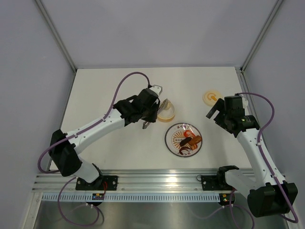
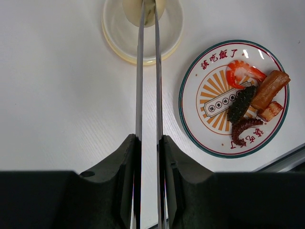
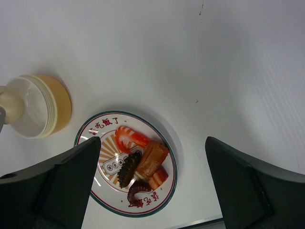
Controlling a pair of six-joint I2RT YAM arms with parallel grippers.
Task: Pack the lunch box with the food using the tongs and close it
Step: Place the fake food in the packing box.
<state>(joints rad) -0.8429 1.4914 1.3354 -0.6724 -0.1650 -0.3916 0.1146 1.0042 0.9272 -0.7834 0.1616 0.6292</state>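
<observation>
My left gripper [image 2: 148, 143] is shut on the silver tongs [image 2: 139, 76], which reach forward over the round cream lunch box [image 2: 119, 45]. The tongs' tips pinch a pale cream ball [image 2: 143, 7] above the box's hollow. From above, the left gripper [image 1: 153, 116] sits beside the lunch box [image 1: 167, 114]. The other food [image 2: 250, 102], a shrimp, an orange-brown chunk, a dark spiky piece and a tentacle, lies on the patterned plate [image 2: 200, 129]. The cream lid [image 1: 210, 98] rests apart, by my right gripper [image 1: 215, 109]. The right gripper [image 3: 152, 143] hangs open to the right of the plate [image 3: 95, 191].
The plate [image 1: 169, 143] lies near the table's front edge, between the two arms. White enclosure walls and metal frame posts [image 1: 57, 36] bound the table at the back and sides. An aluminium rail [image 1: 157, 177] runs along the near edge.
</observation>
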